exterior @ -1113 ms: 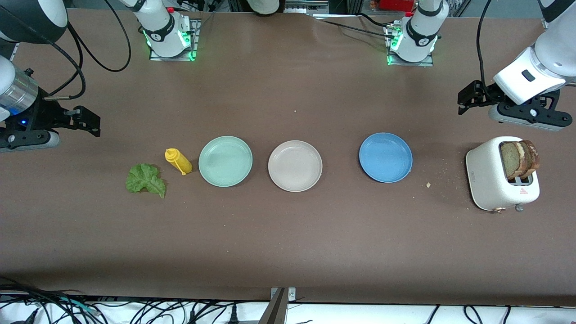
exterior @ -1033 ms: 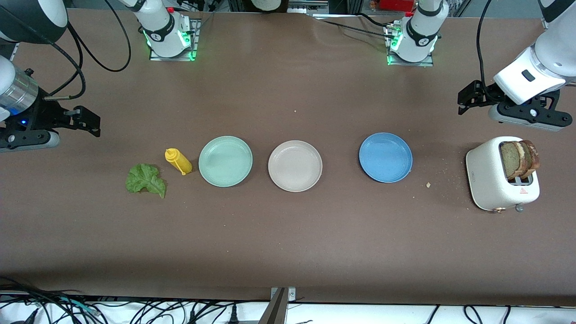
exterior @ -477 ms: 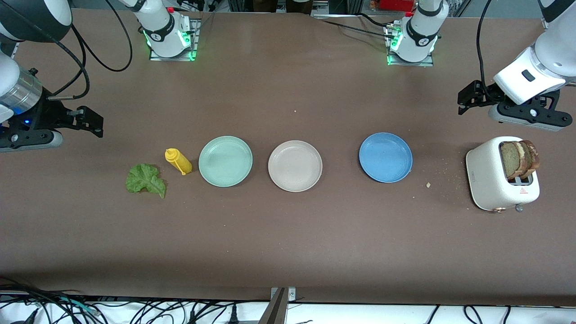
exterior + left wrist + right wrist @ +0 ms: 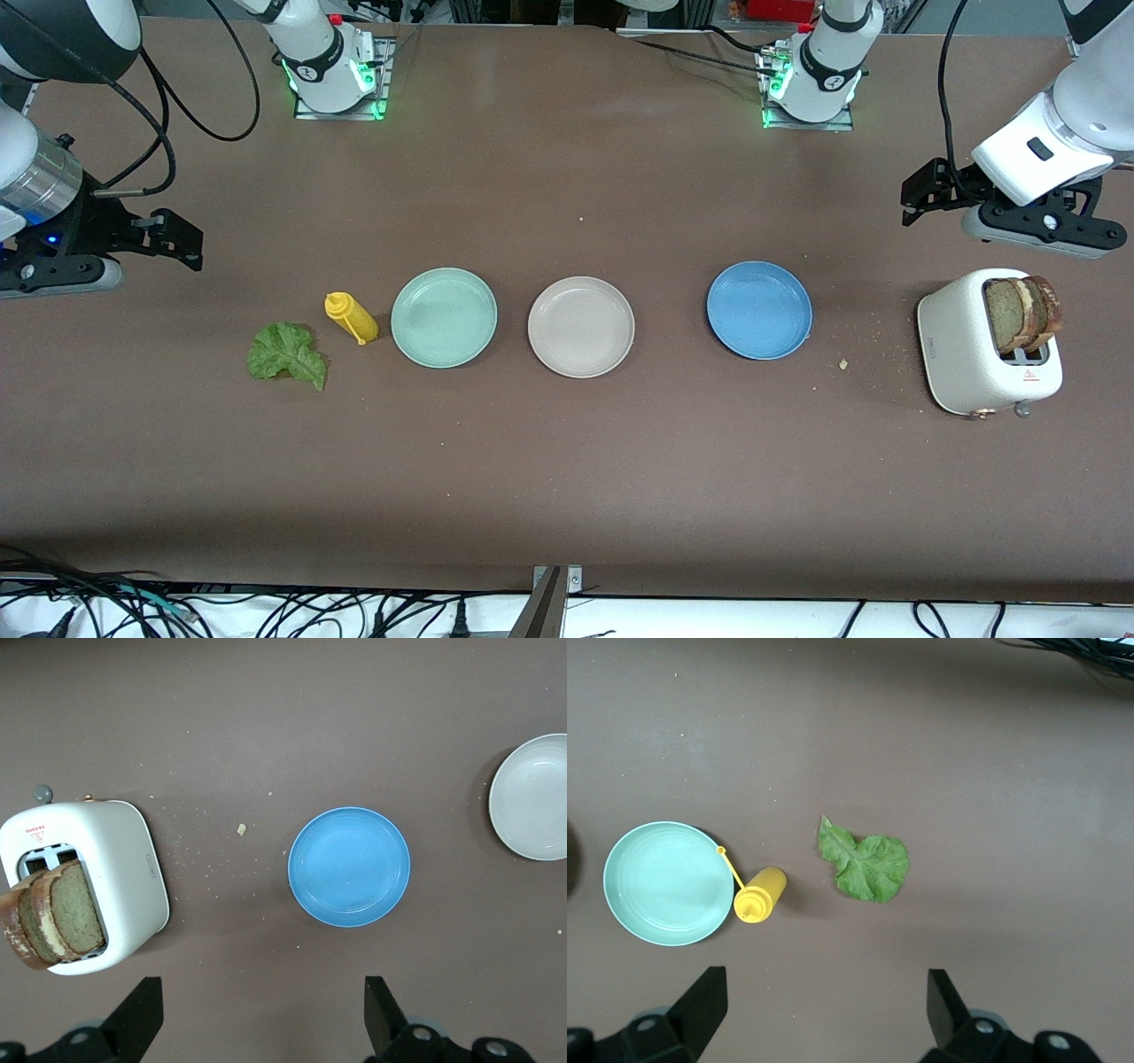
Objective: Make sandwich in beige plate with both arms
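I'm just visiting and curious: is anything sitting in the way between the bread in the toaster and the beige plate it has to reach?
Yes: the blue plate lies on the table between the toaster holding the bread slices and the beige plate. It is low, so carried bread could probably pass over it.

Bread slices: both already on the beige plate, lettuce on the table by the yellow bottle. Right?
Not quite. The beige plate holds nothing; both bread slices stand in the toaster, as the front view shows. The lettuce does lie by the yellow bottle.
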